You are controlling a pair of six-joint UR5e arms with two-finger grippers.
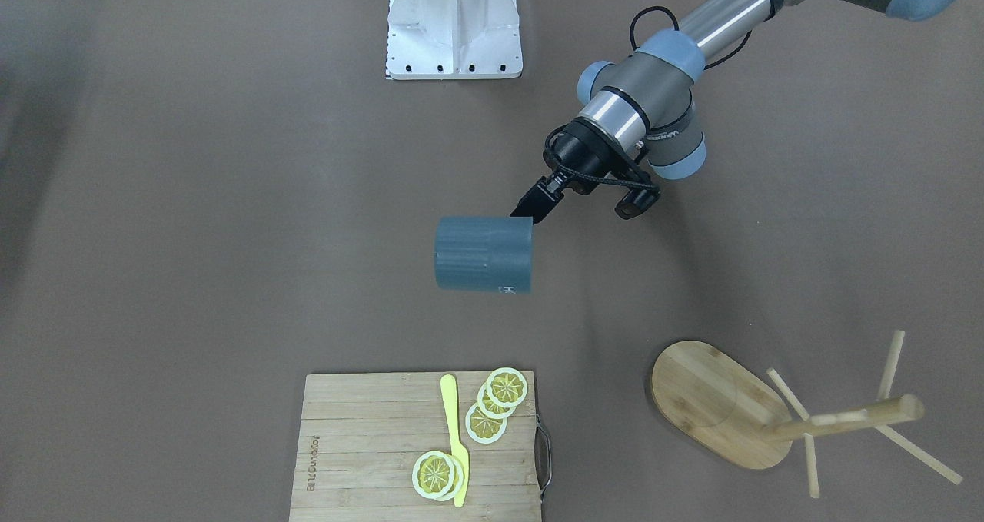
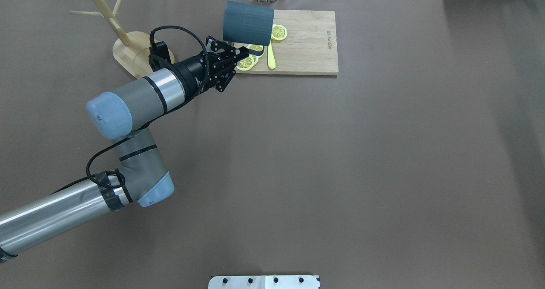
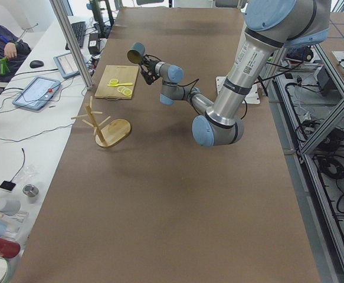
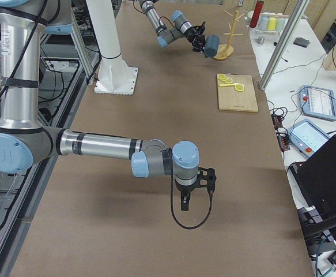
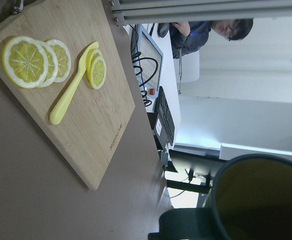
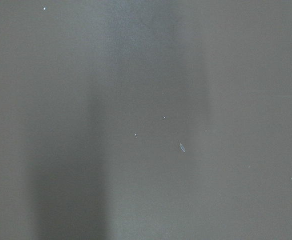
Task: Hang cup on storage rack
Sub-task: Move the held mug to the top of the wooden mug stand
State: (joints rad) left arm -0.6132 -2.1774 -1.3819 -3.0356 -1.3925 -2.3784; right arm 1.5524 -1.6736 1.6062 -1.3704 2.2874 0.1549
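The dark slate-blue cup (image 1: 483,254) hangs in the air on its side, above the table and short of the cutting board. My left gripper (image 1: 532,207) is shut on its rim edge. The overhead view shows the cup (image 2: 248,23) in front of the gripper (image 2: 240,52). The left wrist view shows its yellow-green inside (image 5: 258,200). The bamboo storage rack (image 1: 715,403) stands upright to my left of the cup, with bare pegs; it also shows in the overhead view (image 2: 127,52). My right gripper (image 4: 185,199) hovers low over bare table far away; I cannot tell whether it is open.
A slatted wooden cutting board (image 1: 369,460) with lemon slices (image 1: 500,391) and a yellow knife (image 1: 455,437) lies beyond the cup. The robot's white base plate (image 1: 453,38) is at the near side. An operator sits past the table's far edge (image 5: 226,30).
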